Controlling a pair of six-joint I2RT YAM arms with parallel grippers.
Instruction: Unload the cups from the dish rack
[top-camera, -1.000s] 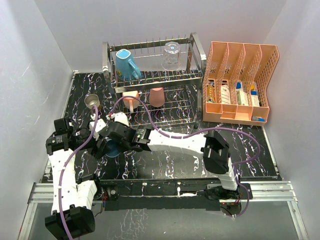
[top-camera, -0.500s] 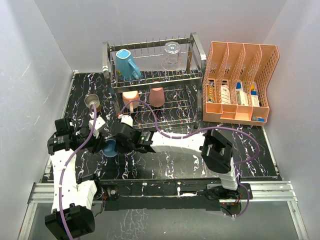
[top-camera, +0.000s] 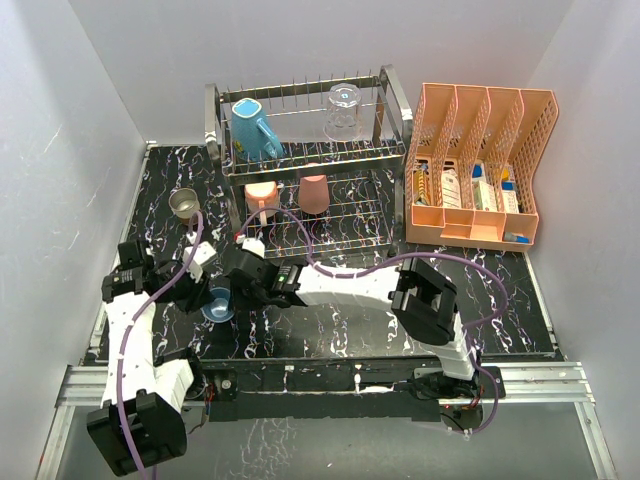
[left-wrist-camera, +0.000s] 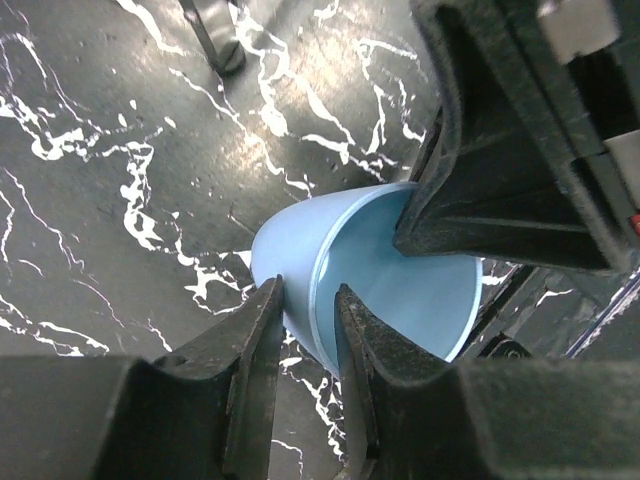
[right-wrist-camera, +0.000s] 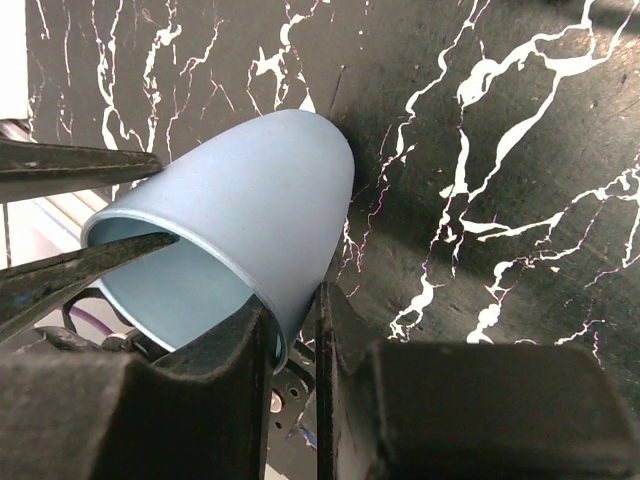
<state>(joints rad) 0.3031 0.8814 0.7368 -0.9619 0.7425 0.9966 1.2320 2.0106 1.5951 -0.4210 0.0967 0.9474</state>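
The light blue tumbler hangs tilted just above the black marbled table, held by my right gripper. My left gripper is closing on its rim, one finger inside and one outside. My right gripper pinches the opposite side of the rim the same way. On the dish rack the top tier holds a teal mug and a clear glass tumbler. The lower tier holds a pale pink mug and a salmon-red tumbler. A tan metallic-lined cup stands on the table at left.
An orange perforated file organiser with small items sits to the right of the rack. White walls close in the table on the left, back and right. A purple cable loops over the right arm.
My left gripper's jaws are closing onto the tumbler's rim. Both arms and the tumbler have moved slightly lower.
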